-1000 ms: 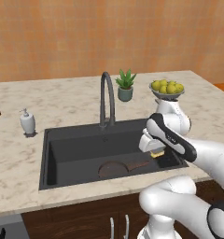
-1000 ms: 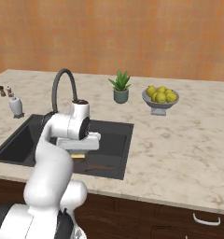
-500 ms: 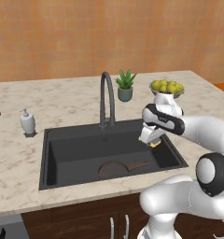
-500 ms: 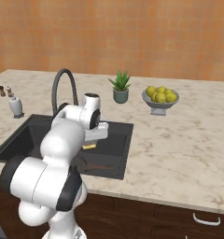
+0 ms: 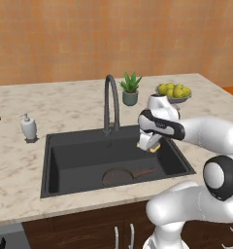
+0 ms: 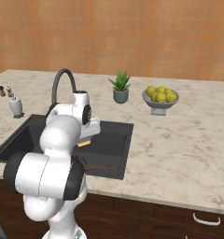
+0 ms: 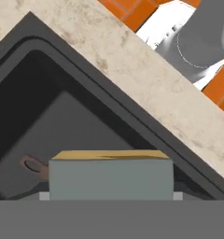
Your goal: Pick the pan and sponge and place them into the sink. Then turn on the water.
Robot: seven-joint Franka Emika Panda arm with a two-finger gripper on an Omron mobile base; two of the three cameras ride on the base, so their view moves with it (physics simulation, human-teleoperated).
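Matte black rectangular sink (image 5: 55,163) holds the dark brown frying pan (image 5: 119,175) on its floor, while the white arm's two-finger gripper (image 5: 148,145) hangs above the basin's right side, clamped on the small yellow, grey-green-topped sponge (image 7: 111,175).

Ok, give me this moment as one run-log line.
gripper: shut on sponge, held over right side of sink | pan: already on sink floor | faucet: no water seen | next, likely: drop sponge
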